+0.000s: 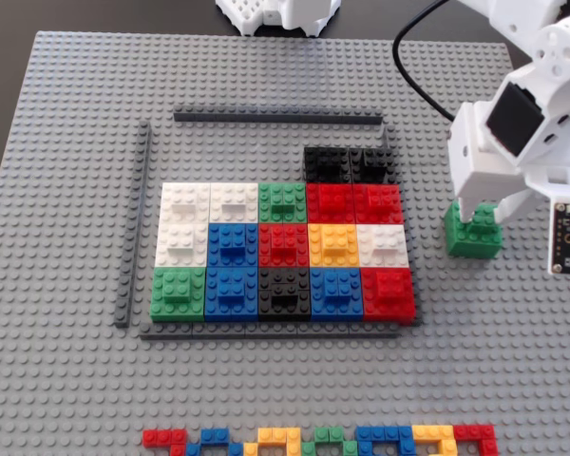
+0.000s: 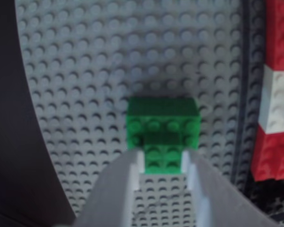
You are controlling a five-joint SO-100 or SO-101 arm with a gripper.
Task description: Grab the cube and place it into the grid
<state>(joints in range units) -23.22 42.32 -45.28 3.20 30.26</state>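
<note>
Cube right of the grid, gripper set on its top brick

The cube sits on the baseplate just right of the grid, outside the frame strip. The gripper straddles the small top brick, fingers at its two sides; whether they clamp it yet, I cannot tell. The cube is probably light, rigid and smooth-sided. Grip the top brick squarely; studs may resist lift-off.

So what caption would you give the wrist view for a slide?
End effector straddling the small top brick of the green cube on the grey studded baseplate.
</note>
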